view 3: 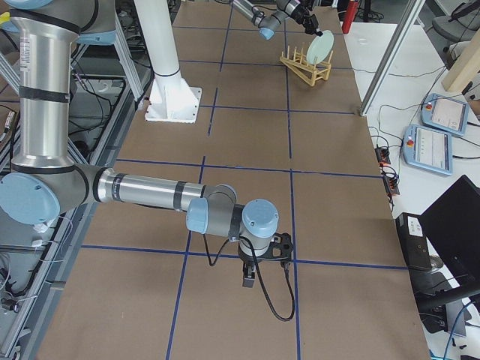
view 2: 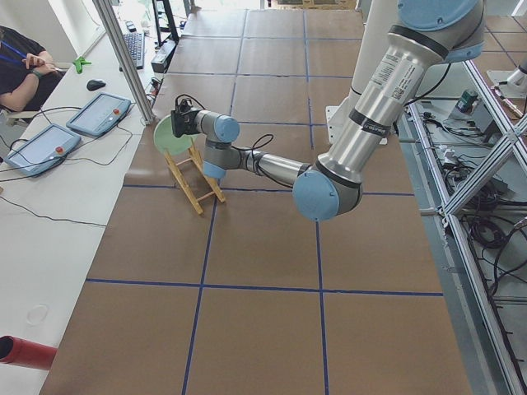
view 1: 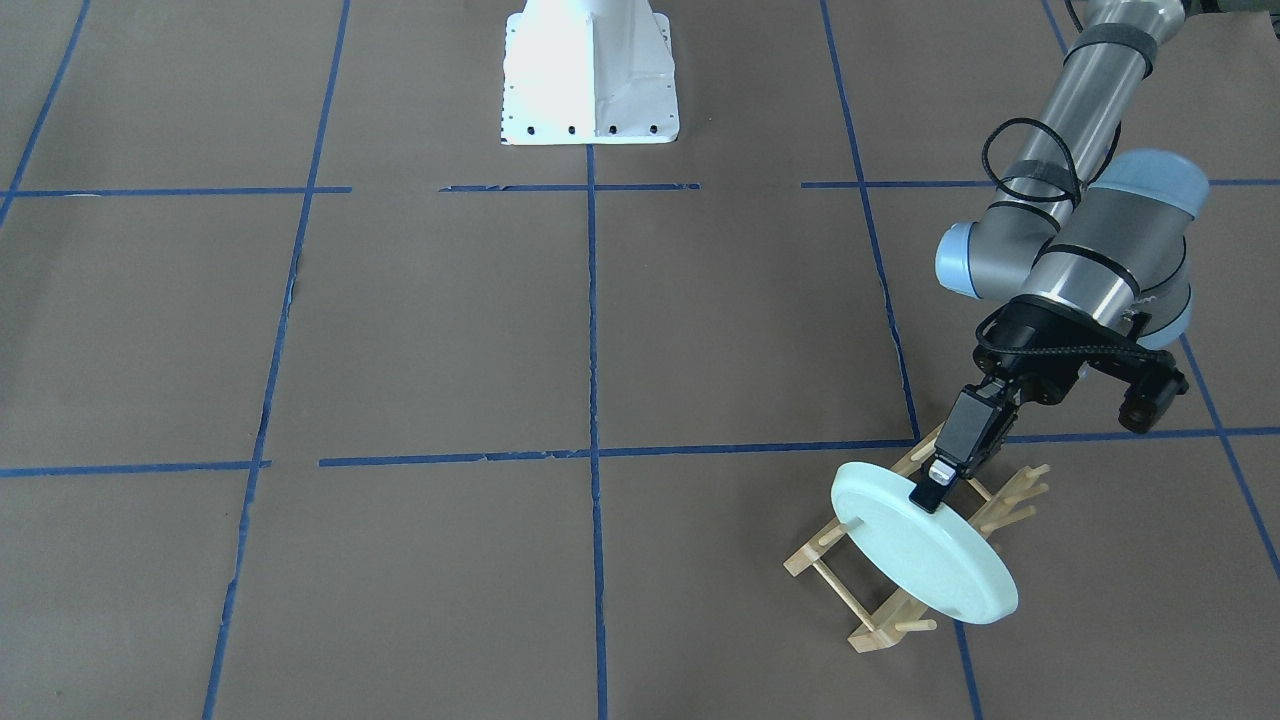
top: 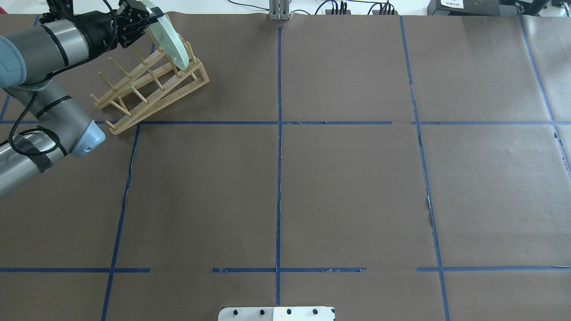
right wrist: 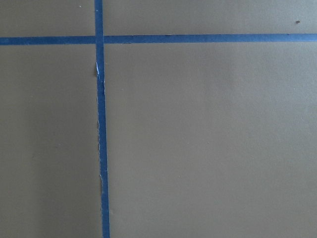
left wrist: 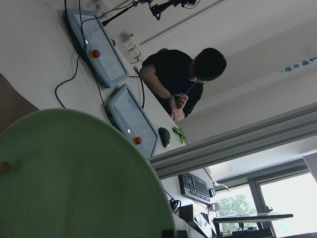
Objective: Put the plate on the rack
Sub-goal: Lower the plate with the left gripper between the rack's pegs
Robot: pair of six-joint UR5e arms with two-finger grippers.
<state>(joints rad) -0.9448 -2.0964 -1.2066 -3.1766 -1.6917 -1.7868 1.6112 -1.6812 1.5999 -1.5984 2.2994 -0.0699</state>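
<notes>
The rack [view 1: 862,607] [top: 198,79] stands on the brown paper-covered table [view 1: 400,330], set skew to the blue tape lines [view 1: 592,330]; its pegs slant up from two pale wooden rails. The plate [view 1: 925,545] [top: 171,42] is in the rack at the end farther from the robot, on edge and tilted, its lower rim down among the last pegs; it is wider than the rack and overhangs the rails on both sides. One peg [view 1: 833,535] pokes out just beside the plate's rim in the front-facing view; whether the rim bears on the crossbars cannot be told.

The left gripper [view 1: 930,495] [top: 151,15] is above the rack, pinching the plate's upper rim, with one finger [view 1: 938,478] lying over the plate's smooth face; the left arm reaches down over the rack's near end. In the left wrist view the plate [left wrist: 74,178] fills the lower left corner, with a peg tip [left wrist: 4,167] at its edge; beyond the rack is a white desk with two grey pendants [left wrist: 101,47] and a seated person [left wrist: 178,82] in black.

The right gripper [view 3: 250,279] hangs low over the table, well apart from the rack at the table's opposite end; it shows only in the side view, so whether its fingers are spread or pressed together cannot be told; its wrist camera shows only bare paper and crossing tape. The white base [view 1: 590,80] stands well apart from the rack.
</notes>
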